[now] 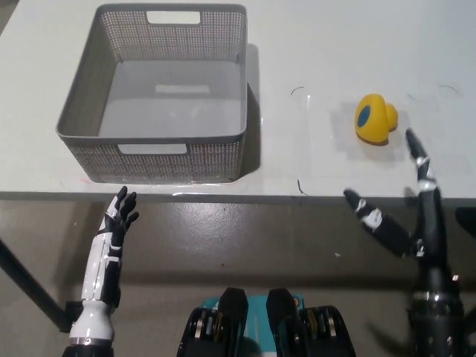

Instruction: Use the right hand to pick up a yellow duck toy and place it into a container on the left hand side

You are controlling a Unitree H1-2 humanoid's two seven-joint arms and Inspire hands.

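Note:
A yellow duck toy [375,117] with a blue round patch lies on the white table [312,44] at the right. My black right hand [413,216] is open, fingers spread, at the table's near edge just below and right of the duck, not touching it. A grey mesh basket [82,104] stands on the table's left half and holds nothing. Below the basket, off the table's front edge, my white left hand [117,223] rests with its fingers held upright.
The table's front edge [238,195] runs across the picture, with grey floor [245,238] below it. Bare table surface lies between the basket and the duck.

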